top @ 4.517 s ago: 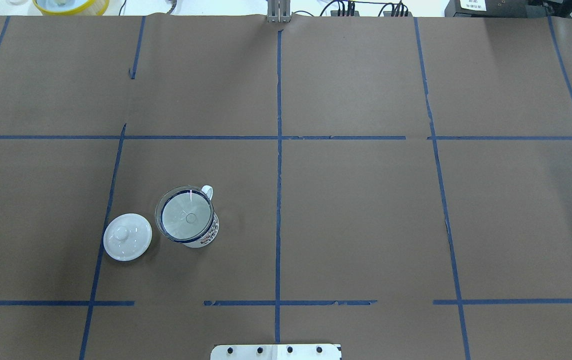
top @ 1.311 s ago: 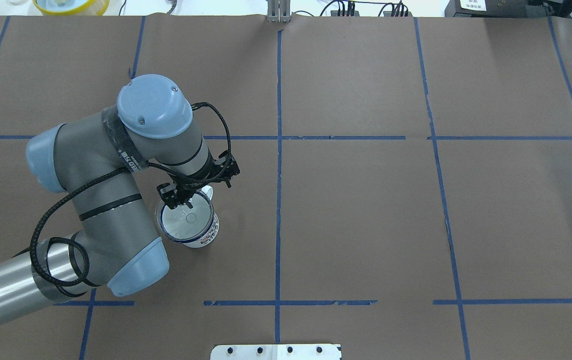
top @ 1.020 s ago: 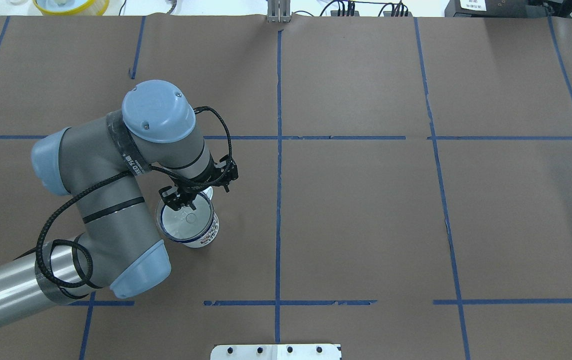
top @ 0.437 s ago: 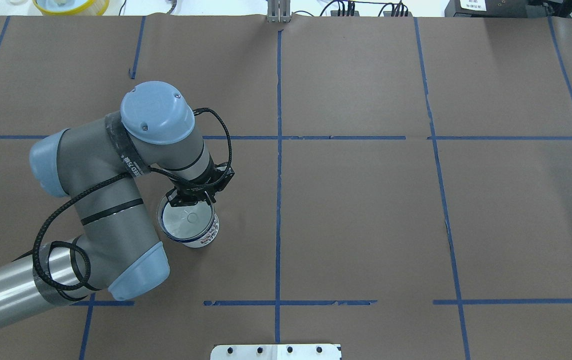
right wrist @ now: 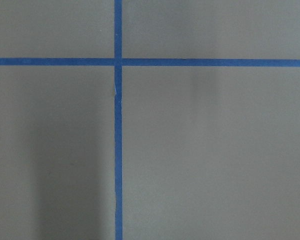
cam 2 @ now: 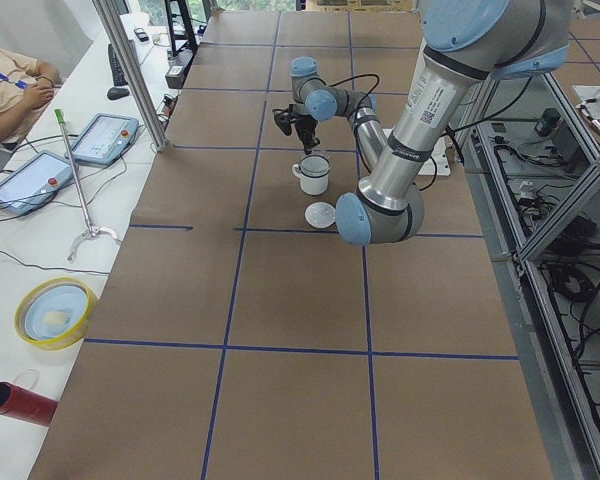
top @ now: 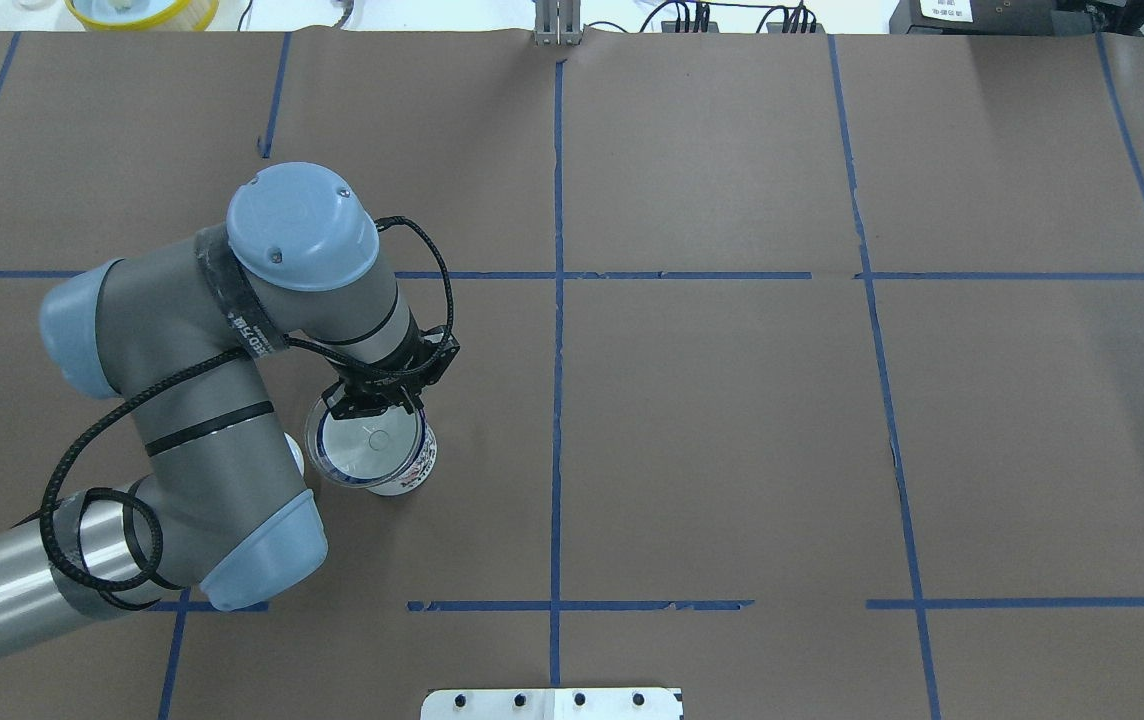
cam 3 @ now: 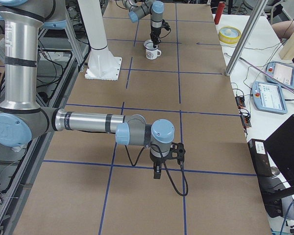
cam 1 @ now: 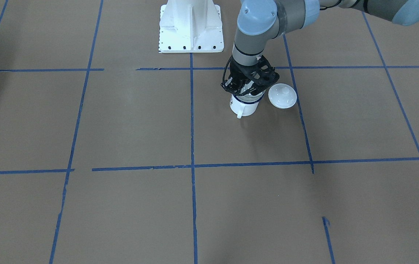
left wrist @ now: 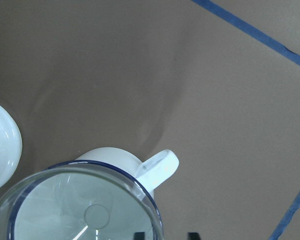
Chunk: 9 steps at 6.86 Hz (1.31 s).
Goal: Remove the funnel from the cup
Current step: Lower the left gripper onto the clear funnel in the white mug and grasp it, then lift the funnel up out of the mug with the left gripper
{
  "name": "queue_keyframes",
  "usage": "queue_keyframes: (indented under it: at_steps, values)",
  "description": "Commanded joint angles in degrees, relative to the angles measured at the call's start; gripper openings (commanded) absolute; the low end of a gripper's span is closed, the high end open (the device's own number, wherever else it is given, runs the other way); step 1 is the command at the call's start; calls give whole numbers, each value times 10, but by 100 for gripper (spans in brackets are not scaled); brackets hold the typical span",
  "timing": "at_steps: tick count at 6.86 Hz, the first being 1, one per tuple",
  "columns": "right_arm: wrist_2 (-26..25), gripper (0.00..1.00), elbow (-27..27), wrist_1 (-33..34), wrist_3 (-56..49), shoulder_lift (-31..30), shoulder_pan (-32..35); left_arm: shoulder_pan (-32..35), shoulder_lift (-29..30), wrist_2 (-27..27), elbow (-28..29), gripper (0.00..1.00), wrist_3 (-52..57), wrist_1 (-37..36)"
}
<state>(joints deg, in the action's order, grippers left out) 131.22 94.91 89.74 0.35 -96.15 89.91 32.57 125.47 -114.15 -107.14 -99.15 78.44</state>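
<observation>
The white cup (top: pixel 419 468) with a dark blue rim stands on the table's left half, with the clear funnel (top: pixel 369 445) seated in its mouth. My left gripper (top: pixel 373 407) is down at the funnel's far rim, on the handle side. In the left wrist view its two fingertips (left wrist: pixel 138 235) stand on either side of the funnel (left wrist: pixel 85 200) rim beside the cup's handle (left wrist: pixel 160 165), and the gripper is closed on the rim. In the front view it (cam 1: pixel 245 91) sits on top of the cup (cam 1: pixel 244 107). My right gripper (cam 3: pixel 157 172) shows only in the right side view; it is open.
A white domed lid (cam 1: pixel 282 96) with a knob lies on the table close beside the cup, largely hidden under my left arm in the overhead view. The robot's white base (cam 1: pixel 190 25) stands at the near table edge. Blue tape lines cross the brown paper.
My left arm came in over the cup, turned its wrist and came down onto the funnel's far rim. The arm and the funnel's rim now sit slightly further left.
</observation>
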Motion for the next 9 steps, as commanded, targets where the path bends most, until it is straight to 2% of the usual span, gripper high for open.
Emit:
queue_keyframes:
  at_steps: [1, 2, 4, 5, 6, 8, 9]
  values:
    - [0, 100, 0, 0, 0, 0, 0, 6, 11, 2, -59, 0, -26, -61]
    - [0, 100, 0, 0, 0, 0, 0, 30, 36, 4, -75, 0, -26, -96]
    - [0, 100, 0, 0, 0, 0, 0, 80, 67, 24, -76, 0, -29, -99]
    - [0, 100, 0, 0, 0, 0, 0, 87, 65, 64, -69, 0, -40, -26]
    - [0, 100, 0, 0, 0, 0, 0, 104, 45, 77, -31, 0, -80, 111]
    - [0, 100, 0, 0, 0, 0, 0, 124, 40, 109, 127, 0, -130, 387]
    - [0, 100, 0, 0, 0, 0, 0, 127, 41, 160, 214, 0, -132, 514]
